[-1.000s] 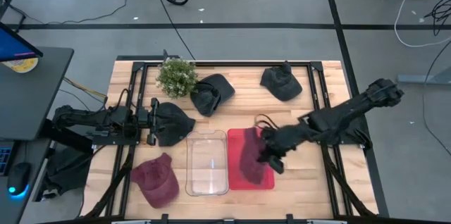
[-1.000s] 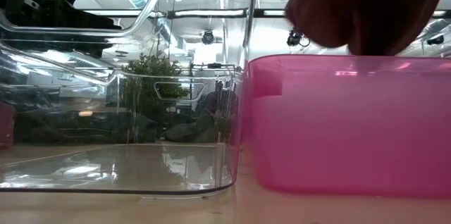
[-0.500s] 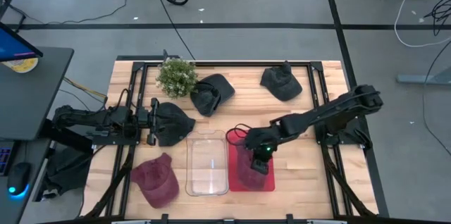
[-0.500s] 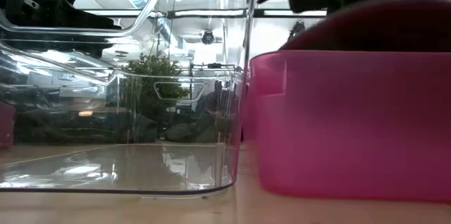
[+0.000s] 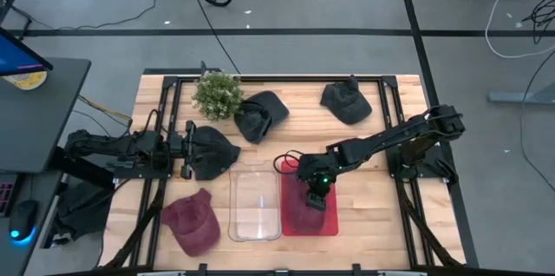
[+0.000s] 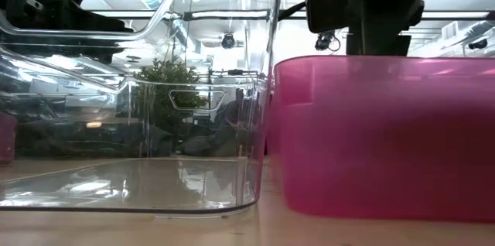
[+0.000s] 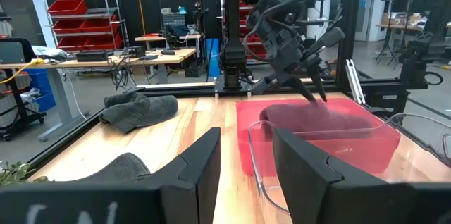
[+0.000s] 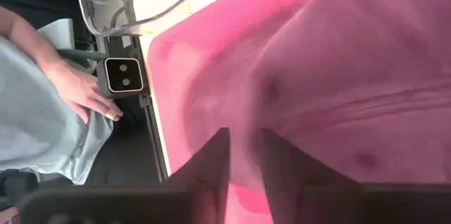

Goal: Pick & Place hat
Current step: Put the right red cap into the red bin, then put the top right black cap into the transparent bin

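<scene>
The right hand (image 5: 316, 196) is hanging low over the pink bin (image 5: 333, 226), and the maroon hat (image 5: 303, 211) that it was carrying above the bin a second ago is now lying inside it, slumped against the bin's floor and walls. Over that second the arm has mostly just lowered, and its fingers (image 8: 211, 164) are now parting: in the right wrist view they are standing a narrow gap apart with the hat's fabric (image 8: 338, 76) just beyond their tips, so the grip looks to be letting go rather than holding on. Whether the fingertips are still brushing the cloth I cannot tell. In the low view the hat's dome is no longer showing above the pink rim (image 6: 387, 62), which suggests the cloth is settling fully below it. This placement therefore seems almost finished; what is remaining is for the hand to open wider and lift clear without dragging the fabric back out. The left hand (image 5: 186, 150) is waiting at the left side of the bench with its fingers well apart, next to a dark hat (image 5: 212, 152) and gripping nothing. Another maroon hat (image 5: 192, 222), two more dark hats (image 5: 260, 115) (image 5: 345, 101) and the clear bin (image 5: 255, 200) are lying on the bench.
</scene>
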